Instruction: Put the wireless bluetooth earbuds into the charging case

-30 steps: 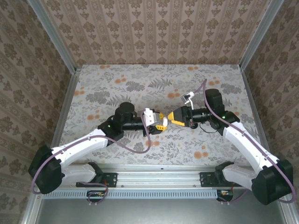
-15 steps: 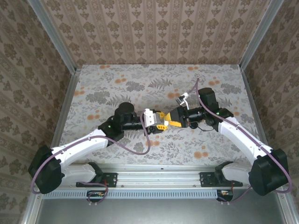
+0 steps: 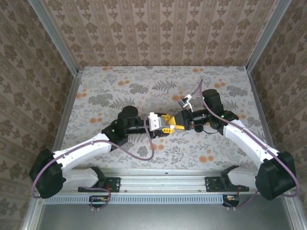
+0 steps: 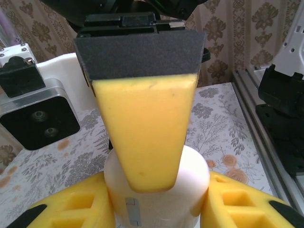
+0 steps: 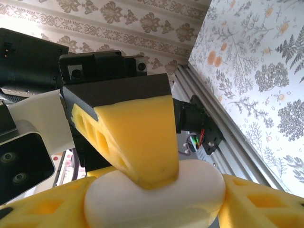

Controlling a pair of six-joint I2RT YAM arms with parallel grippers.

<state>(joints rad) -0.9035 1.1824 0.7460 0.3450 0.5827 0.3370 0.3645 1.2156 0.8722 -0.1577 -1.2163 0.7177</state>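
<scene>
The small white glossy pebble-shaped plastic charging case (image 4: 194, 183) is clenched by both claws at once. In the left wrist view the left claw (image 4: 156, 211) has its two yellow fingers (image 4: 71, 209) pressed against the case's flanks. One broad yellow finger of the right claw (image 3: 171, 121) lies flat across the case's front, its tip on the rounded face. The right wrist view mirrors this: the right claw's own yellow fingers (image 5: 259, 204) flank the case, and a finger of the left claw comes down on its top. So each claw is grasping the case, and the two grips cross each other. A small grey strip (image 4: 133, 211) shows on the case's near face. Whether the lid is open cannot be told, and the inside is hidden behind the fingers.

From above, the claws meet near the middle of the floral-patterned bench (image 3: 120, 81), slightly right of centre. That meeting point is well apart from the wallpapered side walls (image 3: 29, 72), the far wall (image 3: 163, 28) and the aluminium rail (image 3: 163, 178) along the near edge. A purple cable (image 3: 144, 155) loops off the left arm, hanging near the bench beside its forearm.
</scene>
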